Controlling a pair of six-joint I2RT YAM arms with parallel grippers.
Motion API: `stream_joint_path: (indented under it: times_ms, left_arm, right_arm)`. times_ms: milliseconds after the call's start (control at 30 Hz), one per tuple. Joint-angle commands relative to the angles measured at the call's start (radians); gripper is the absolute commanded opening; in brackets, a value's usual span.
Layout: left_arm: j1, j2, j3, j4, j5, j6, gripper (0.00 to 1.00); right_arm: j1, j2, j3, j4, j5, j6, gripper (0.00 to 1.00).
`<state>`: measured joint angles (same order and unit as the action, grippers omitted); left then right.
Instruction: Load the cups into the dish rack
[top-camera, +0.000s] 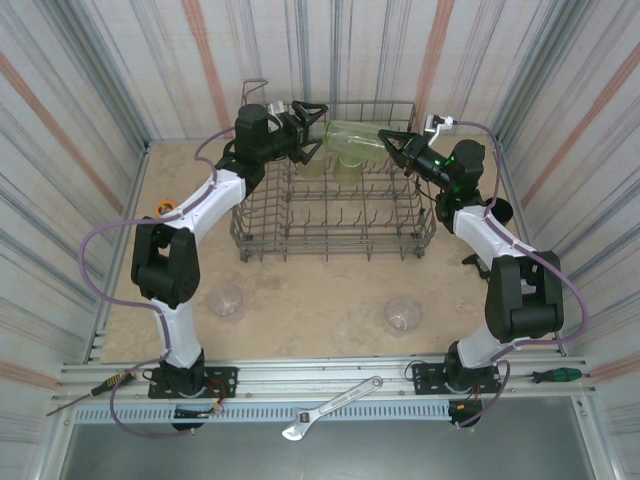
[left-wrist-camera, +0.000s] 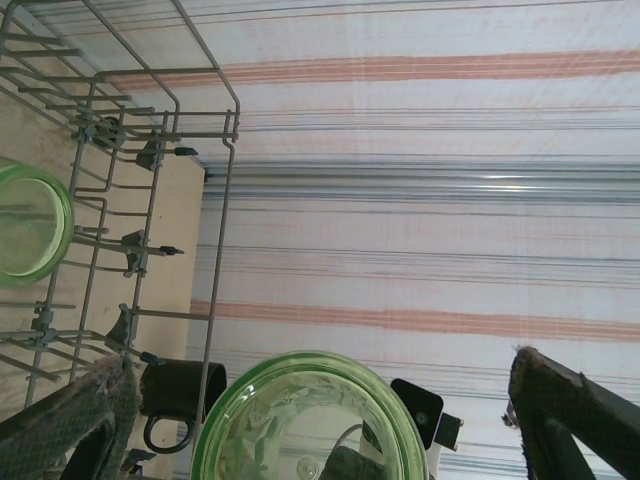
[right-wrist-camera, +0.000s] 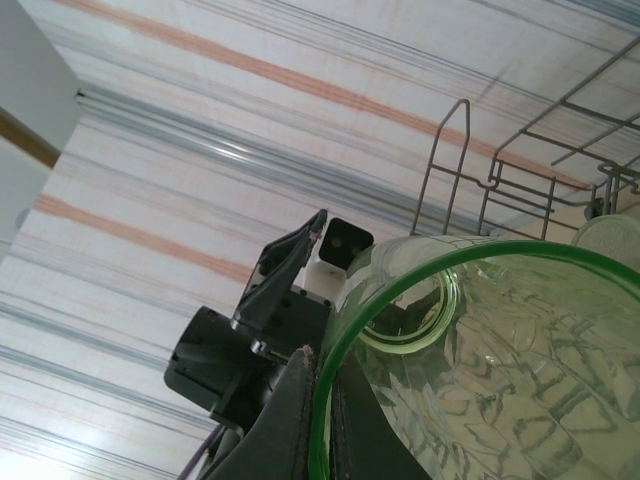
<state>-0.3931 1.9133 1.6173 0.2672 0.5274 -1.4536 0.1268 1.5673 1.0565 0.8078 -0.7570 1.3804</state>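
Observation:
A yellow-green cup (top-camera: 355, 135) hangs on its side above the back of the dish rack (top-camera: 335, 215). My right gripper (top-camera: 397, 146) is shut on its rim; in the right wrist view the two fingers (right-wrist-camera: 300, 420) pinch the green rim of the cup (right-wrist-camera: 500, 370). My left gripper (top-camera: 318, 125) stands open at the cup's other end. In the left wrist view the cup's base (left-wrist-camera: 310, 420) faces the camera between wide-apart fingers (left-wrist-camera: 570, 420). Two more green cups (top-camera: 310, 165) (top-camera: 348, 168) sit in the rack. Two clear cups (top-camera: 226, 300) (top-camera: 402, 313) stand on the table in front.
A black cup (top-camera: 498, 210) sits right of the rack beside the right arm and is seen past the rack wires (left-wrist-camera: 180, 390). An orange tape measure (top-camera: 165, 207) lies at the left. A wrench (top-camera: 330, 408) and screwdrivers (top-camera: 90, 390) lie on the near rail. Striped walls close in the table.

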Motion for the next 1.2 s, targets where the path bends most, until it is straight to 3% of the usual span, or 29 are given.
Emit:
stream_joint_path:
  times_ms: [0,433,667,767,867,1000,1167]
  left_arm:
    - [-0.009,-0.029,-0.003,0.021,0.021,-0.005,0.97]
    - [-0.035,-0.014,-0.015,0.05,0.033,-0.024,0.9]
    - [-0.036,-0.001,-0.021,0.074,0.042,-0.032,0.72]
    - [-0.041,0.006,-0.026,0.102,0.046,-0.036,0.49]
    - [-0.044,0.007,-0.024,0.11,0.05,-0.036,0.01]
    - [-0.044,0.005,-0.02,0.112,0.041,-0.026,0.0]
    - [-0.045,-0.005,-0.009,0.116,0.012,0.006,0.0]
  right_arm:
    - [0.011,-0.005,0.045,0.054,-0.001,0.009,0.0]
    - [0.039,0.063,0.101,0.052,0.013,-0.006,0.0]
    - [0.039,0.061,0.091,0.029,0.015,-0.027,0.0]
    - [0.039,0.059,0.091,0.024,0.01,-0.029,0.0]
    - [0.037,0.046,0.085,0.008,0.021,-0.049,0.06]
    - [0.039,0.02,0.099,-0.055,0.016,-0.107,0.14]
    - [0.026,-0.022,0.088,-0.112,0.011,-0.148,0.41]
